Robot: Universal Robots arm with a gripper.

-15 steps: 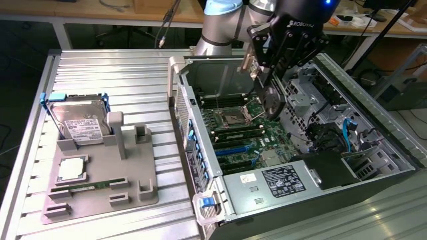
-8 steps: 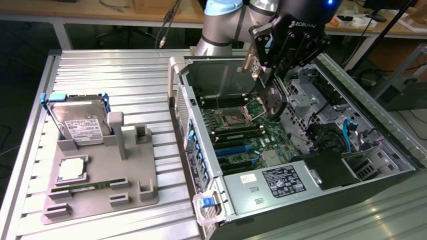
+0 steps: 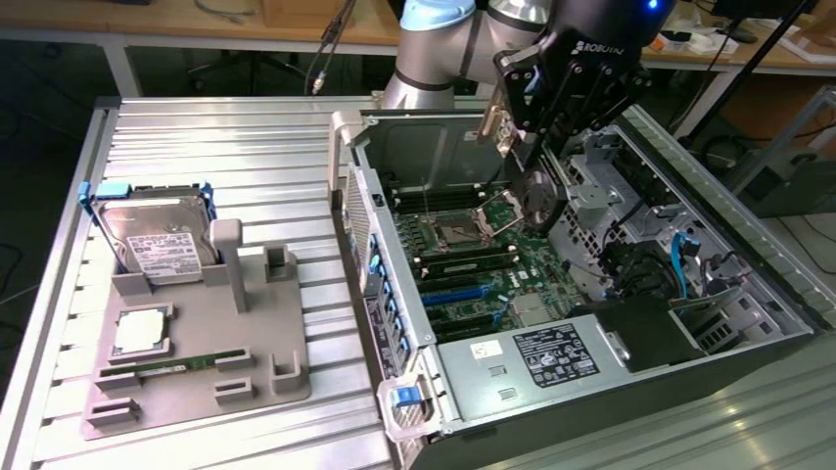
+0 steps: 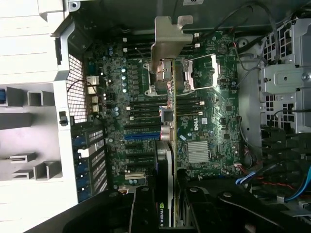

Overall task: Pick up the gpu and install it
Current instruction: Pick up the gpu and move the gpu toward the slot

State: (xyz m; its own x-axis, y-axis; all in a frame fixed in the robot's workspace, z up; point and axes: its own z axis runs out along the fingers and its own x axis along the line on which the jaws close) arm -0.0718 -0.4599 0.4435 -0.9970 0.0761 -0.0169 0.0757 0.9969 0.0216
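Observation:
My gripper (image 3: pixel 555 137) hangs over the open computer case (image 3: pixel 392 294) and is shut on the gpu (image 3: pixel 538 191). The card hangs on edge, its black fan side toward the exterior view's left and its silver end bracket (image 3: pixel 496 127) toward the case's rear wall. It sits above the motherboard (image 3: pixel 484 264), apart from the slots. In the wrist view the gpu (image 4: pixel 168 145) appears edge-on between my gripper (image 4: pixel 168 206) fingers, with its bracket (image 4: pixel 170 39) at the far end. It runs over the board beside the blue slot (image 4: pixel 142 136).
On the exterior view's left, a grey fixture tray (image 3: pixel 261 362) holds a silver hard drive (image 3: pixel 157 240), a processor chip (image 3: pixel 141 333) and a green memory stick (image 3: pixel 176 364). Inside the case lie a power supply (image 3: pixel 555 352), a drive cage (image 3: pixel 601 186) and blue cables (image 3: pixel 679 264).

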